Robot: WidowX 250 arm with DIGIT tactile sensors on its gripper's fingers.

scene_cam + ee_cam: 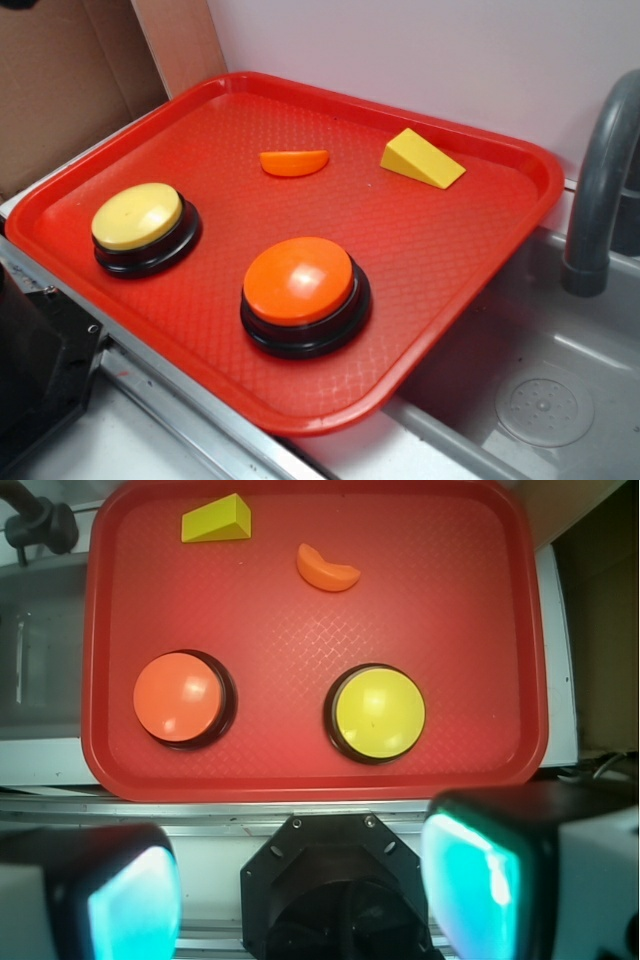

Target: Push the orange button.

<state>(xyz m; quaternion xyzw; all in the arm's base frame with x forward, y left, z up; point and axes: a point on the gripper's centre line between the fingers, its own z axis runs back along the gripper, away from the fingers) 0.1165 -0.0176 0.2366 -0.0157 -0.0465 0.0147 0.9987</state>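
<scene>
Looking down from the wrist view, the gripper (300, 900) hangs well short of the tray (470, 630), back over the robot base (335, 880) and a metal rail (300, 810). Jaws stand wide apart and hold nothing. Only the two teal-lit pads (135, 905) show, both blurred and cut off by the bottom edge; the left one also runs off the frame side. In the exterior view the gripper does not show at all.

Orange button (178, 697) sits on the tray at about 8 o'clock from tray centre in the wrist view. Its dome hides most of the black base; only a dark crescent shows along its right and lower rim. In the exterior view (298, 281) it stands toward the near edge, base plain to see.

Yellow button (377, 712) sits at about 5 o'clock from tray centre, well apart from the orange one. Orange half-round (327, 570) lies at roughly 12 o'clock, flat, touching nothing. Yellow wedge (216, 520) lies at about 11 o'clock, near the far rim.

Grey faucet (600, 180) is cut off at the exterior frame's right edge, above a sink (545, 400) partly covered by the tray corner. Cardboard (60, 80) at upper left, partly out of frame.
</scene>
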